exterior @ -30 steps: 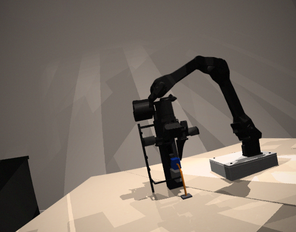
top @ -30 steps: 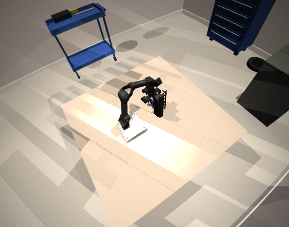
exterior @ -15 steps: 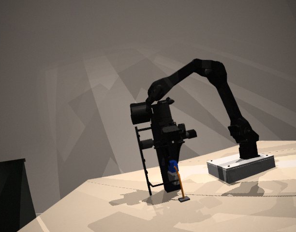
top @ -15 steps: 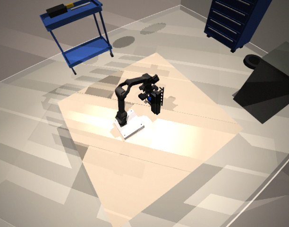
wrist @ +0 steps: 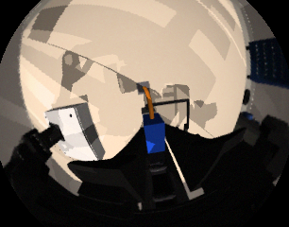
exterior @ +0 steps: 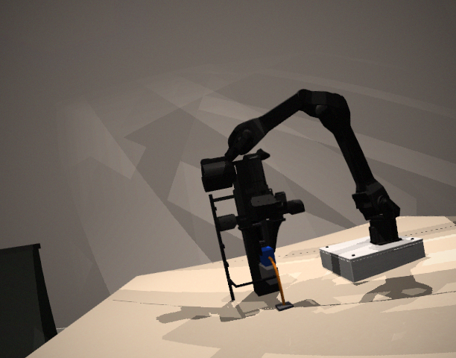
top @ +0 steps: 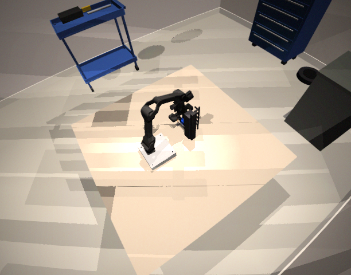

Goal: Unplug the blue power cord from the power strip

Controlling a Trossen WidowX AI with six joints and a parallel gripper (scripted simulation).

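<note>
The black power strip (top: 190, 127) (exterior: 266, 286) stands upright on the table. The blue plug (top: 182, 121) (exterior: 266, 257) (wrist: 154, 142) is at the strip's face, on the side toward the arm's base. Its prongs are hidden, so I cannot tell how deep it sits. Its orange cord (exterior: 279, 284) (wrist: 149, 105) runs down to a small dark plate on the table. My gripper (wrist: 153, 128) points down and is shut on the blue plug, with one dark finger on each side in the wrist view. The fingertips are hard to make out in the top and exterior views.
A thin black ladder-like frame (top: 198, 118) (exterior: 221, 245) (wrist: 188, 113) stands on the strip's far side, joined to it by bars. The arm's white base (top: 163, 152) (exterior: 386, 262) (wrist: 80, 132) is nearby. The small cord plate (exterior: 284, 306) (wrist: 143, 86) lies near the strip's foot.
</note>
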